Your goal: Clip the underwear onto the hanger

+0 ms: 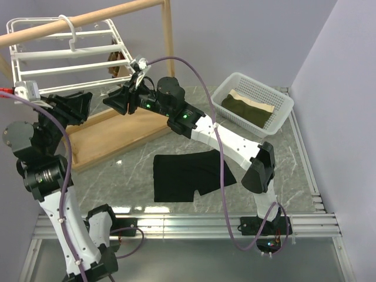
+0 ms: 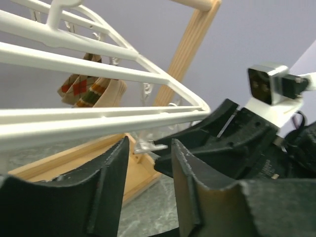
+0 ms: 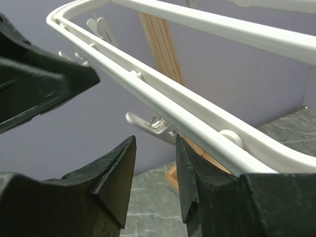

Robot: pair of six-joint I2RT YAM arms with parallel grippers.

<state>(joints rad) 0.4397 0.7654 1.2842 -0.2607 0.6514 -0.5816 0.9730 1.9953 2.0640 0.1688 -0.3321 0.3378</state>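
Observation:
The black underwear [image 1: 187, 174] lies flat on the marble table, in front of both grippers and held by neither. The white hanger [image 1: 64, 56] hangs from the wooden pole [image 1: 82, 20] at the back left. My left gripper [image 1: 88, 104] and right gripper [image 1: 113, 100] face each other just below the hanger's lower right corner. In the left wrist view the left gripper [image 2: 150, 148] stands open and empty under the hanger's bars [image 2: 98, 121], with a small clip [image 2: 144, 146] beyond its tips. The right gripper [image 3: 155, 145] is open too, close below a dangling clip [image 3: 148, 123] and the hanger frame [image 3: 173, 98].
A striped brown garment [image 2: 94, 91] hangs clipped to the hanger. The wooden stand's base [image 1: 111, 135] lies under the hanger. A white mesh basket [image 1: 276, 97] at the back right holds a folded olive-and-tan cloth [image 1: 247, 108]. Purple walls close in the back and right.

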